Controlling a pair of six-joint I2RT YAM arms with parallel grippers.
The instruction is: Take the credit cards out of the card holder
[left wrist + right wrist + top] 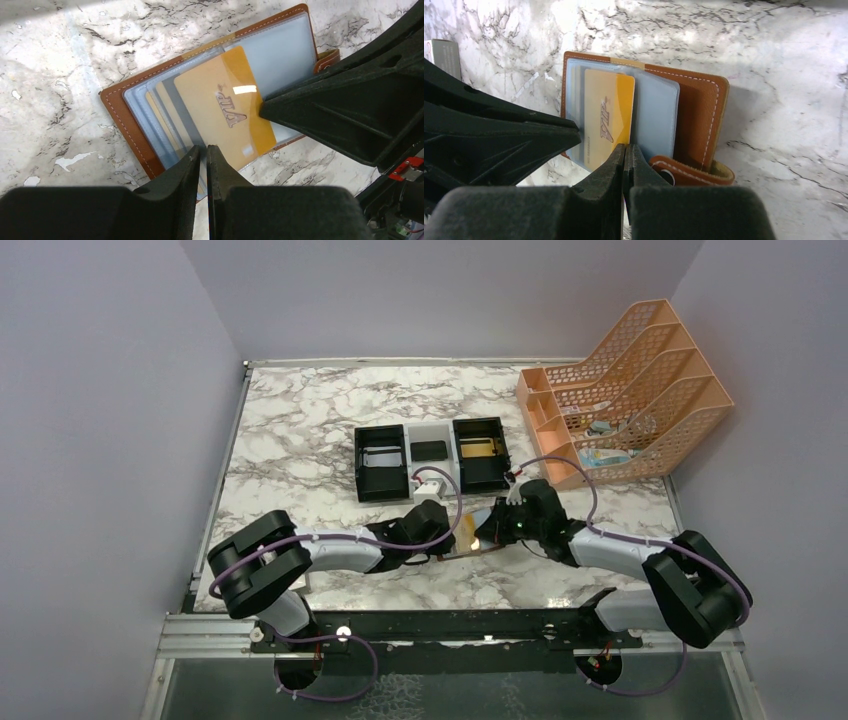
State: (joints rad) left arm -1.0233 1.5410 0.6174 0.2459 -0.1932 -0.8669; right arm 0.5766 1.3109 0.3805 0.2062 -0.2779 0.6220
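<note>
The card holder (127,107) lies open on the marble, brown leather with blue-grey sleeves and a snap tab (694,172). A gold VIP credit card (225,107) sticks partway out of the sleeves, and edges of other cards (167,115) show beside it. My left gripper (203,149) is nearly shut, its tips down on the sleeves at the gold card's near edge. My right gripper (625,148) is shut, its tips on the gold card's (606,117) edge next to the tab. From above, both grippers (450,532) (492,530) meet over the holder (470,545).
A black-white-black tray (432,476) stands just behind the grippers, with a gold card (478,448) and a dark card (430,450) in it. A small white box (428,487) sits off to the left. An orange file rack (625,400) stands at the back right.
</note>
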